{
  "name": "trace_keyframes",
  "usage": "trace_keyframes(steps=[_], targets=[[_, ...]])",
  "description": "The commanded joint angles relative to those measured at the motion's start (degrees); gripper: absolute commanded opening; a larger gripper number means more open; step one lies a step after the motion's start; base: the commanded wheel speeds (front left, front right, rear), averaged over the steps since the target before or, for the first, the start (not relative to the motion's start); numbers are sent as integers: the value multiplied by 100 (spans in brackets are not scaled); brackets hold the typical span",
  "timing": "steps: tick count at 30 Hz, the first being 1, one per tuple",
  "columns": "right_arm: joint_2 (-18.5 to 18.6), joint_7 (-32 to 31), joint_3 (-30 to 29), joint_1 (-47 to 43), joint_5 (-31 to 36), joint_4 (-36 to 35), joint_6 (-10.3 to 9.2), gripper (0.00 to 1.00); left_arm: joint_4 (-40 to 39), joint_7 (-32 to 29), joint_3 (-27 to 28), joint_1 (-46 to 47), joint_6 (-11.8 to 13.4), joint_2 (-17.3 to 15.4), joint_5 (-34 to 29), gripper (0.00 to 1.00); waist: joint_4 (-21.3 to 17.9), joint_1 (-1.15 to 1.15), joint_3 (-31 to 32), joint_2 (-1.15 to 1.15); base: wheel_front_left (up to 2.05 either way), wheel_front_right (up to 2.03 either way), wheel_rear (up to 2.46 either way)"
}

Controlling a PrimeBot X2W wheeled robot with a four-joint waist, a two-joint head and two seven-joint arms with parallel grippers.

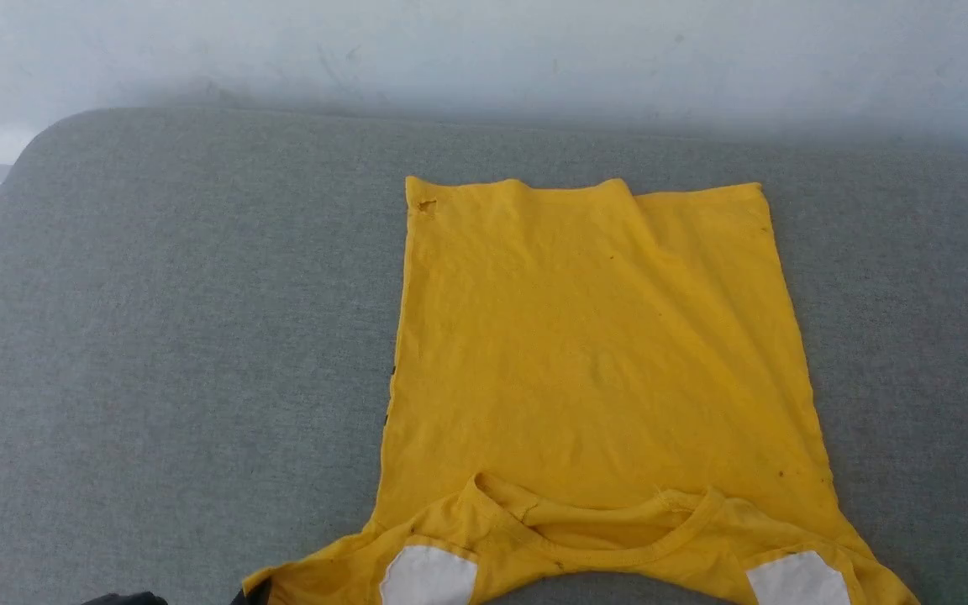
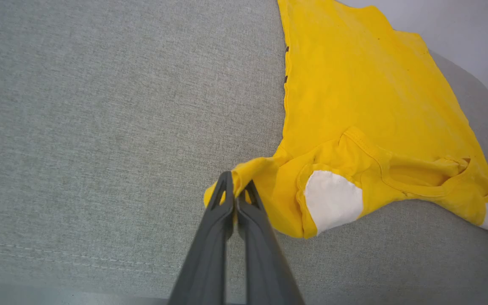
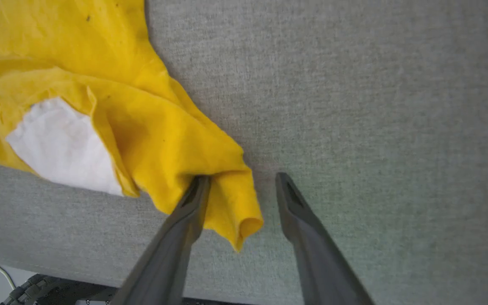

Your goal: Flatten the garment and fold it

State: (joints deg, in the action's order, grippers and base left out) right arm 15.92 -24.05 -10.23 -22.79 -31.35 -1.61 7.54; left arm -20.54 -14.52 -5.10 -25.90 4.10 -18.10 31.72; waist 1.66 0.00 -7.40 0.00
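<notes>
Yellow garment [image 2: 375,97]: one sleeve tip pinched by pressed-together fingers of left gripper [image 2: 236,191]; other sleeve end loose between spread fingers of right gripper [image 3: 242,178], touching one.

A grey fabric-covered surface [image 1: 156,336], poss. a cushion or mattress, is seen w/ a rounded far-left corner. The yellow garment [image 1: 602,336] is laid directly on it, spread mostly flat, neck opening nearest, hem farthest.
</notes>
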Motion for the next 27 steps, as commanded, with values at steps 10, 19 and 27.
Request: trace_keyframes(steps=[10, 19, 27], targets=[[461, -236, -1118, 1546, -543, -1978, -5, 100, -521, 91, 10, 279, -8, 4, -69, 0, 112, 0, -562, 0, 0, 0, 0], [1235, -1312, -756, 4695, 22, -1987, -5, 100, -847, 167, -184, 734, -25, 29, -291, 0, 357, 0, -1252, 0, 0, 0, 0], [862, -2436, -85, 6600, 1047, -450, -5, 100, -827, 281, -469, 1150, -98, 147, -443, 0, 771, 0, -1881, 0, 0, 0, 0]])
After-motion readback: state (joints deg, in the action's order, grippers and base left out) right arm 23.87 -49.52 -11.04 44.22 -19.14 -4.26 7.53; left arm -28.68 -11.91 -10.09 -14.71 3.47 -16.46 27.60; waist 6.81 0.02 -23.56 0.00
